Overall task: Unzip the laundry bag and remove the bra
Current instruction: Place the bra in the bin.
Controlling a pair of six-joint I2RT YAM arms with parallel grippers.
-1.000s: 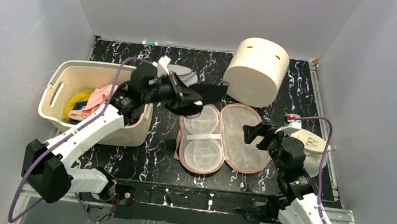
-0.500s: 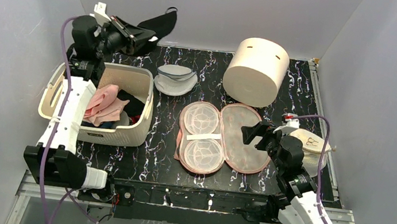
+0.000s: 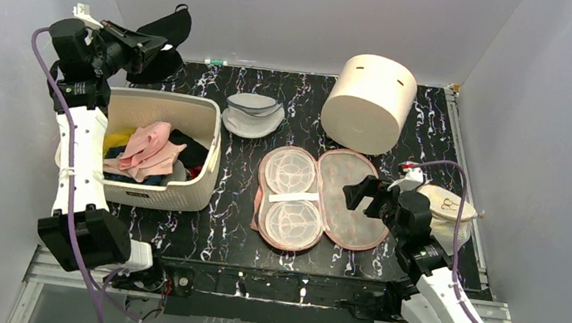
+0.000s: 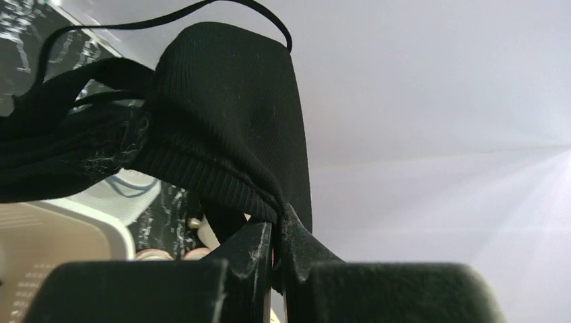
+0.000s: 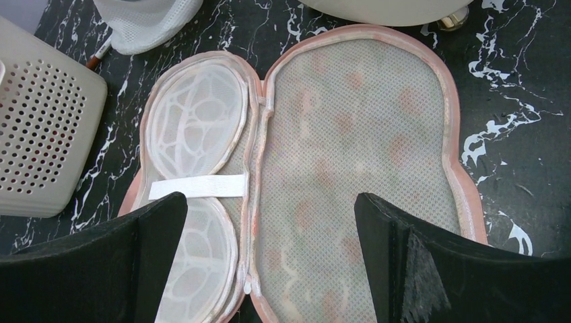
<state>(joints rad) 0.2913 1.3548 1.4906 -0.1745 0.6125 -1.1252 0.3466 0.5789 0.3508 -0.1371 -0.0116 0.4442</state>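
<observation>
The laundry bag [image 3: 324, 198] lies unzipped and spread flat in the middle of the table, its pale mesh lining up; it also shows in the right wrist view [image 5: 350, 155]. It holds no bra. My left gripper [image 3: 145, 48] is shut on the black bra [image 3: 165, 41] and holds it high at the far left, beyond the basket's far rim; the left wrist view shows the bra [image 4: 222, 128] pinched between my closed fingers [image 4: 277, 235]. My right gripper [image 3: 363, 195] is open and empty, hovering over the open bag [image 5: 269, 222].
A cream basket [image 3: 197, 175] with clothes stands at the left. A round grey-white mesh bag [image 3: 252, 114] lies behind the flowered case. A cream cylinder [image 3: 369, 102] stands at the back. A cream pouch [image 3: 445, 208] lies at the right.
My left arm has swung from over the open bag up and to the far left, carrying the bra beyond the basket. My right gripper has barely moved.
</observation>
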